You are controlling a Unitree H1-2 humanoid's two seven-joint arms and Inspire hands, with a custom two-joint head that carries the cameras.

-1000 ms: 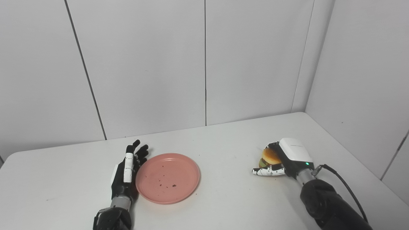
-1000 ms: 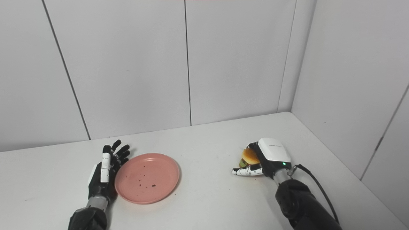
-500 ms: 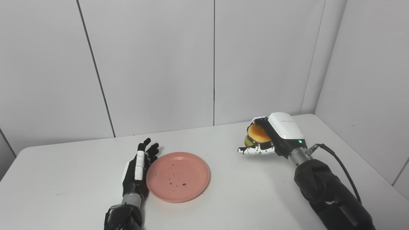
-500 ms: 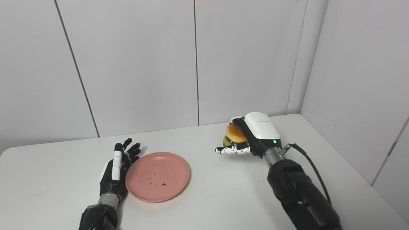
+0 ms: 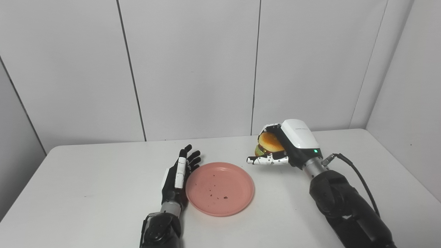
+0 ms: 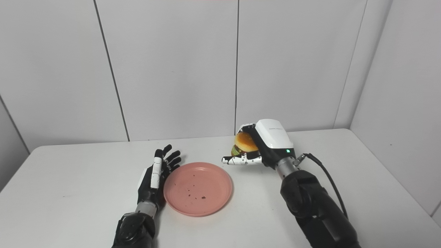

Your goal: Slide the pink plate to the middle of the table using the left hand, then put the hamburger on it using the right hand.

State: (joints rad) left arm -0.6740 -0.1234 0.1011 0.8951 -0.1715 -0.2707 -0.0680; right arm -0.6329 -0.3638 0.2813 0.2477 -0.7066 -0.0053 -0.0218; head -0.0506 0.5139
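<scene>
The pink plate (image 5: 220, 188) lies flat near the middle of the white table (image 5: 86, 193), with dark crumbs on it. My left hand (image 5: 177, 175) is open, fingers straight and edge-on, resting against the plate's left rim. My right hand (image 5: 287, 146) is shut on the hamburger (image 5: 268, 144) and holds it in the air, above the table just right of and behind the plate's far right edge. The hamburger shows an orange bun and a green layer; its right side is hidden by the hand. Both also show in the right eye view: the plate (image 6: 198, 188), the hamburger (image 6: 244, 144).
White wall panels stand close behind the table and along its right side (image 5: 406, 86). A black cable (image 5: 355, 175) loops from my right wrist. The table's left edge (image 5: 20, 203) shows at the lower left.
My right hand has lifted the hamburger off the table and carried it left toward the plate. The camera has swung left, so the whole picture shifted right. The left hand and plate kept their places.
</scene>
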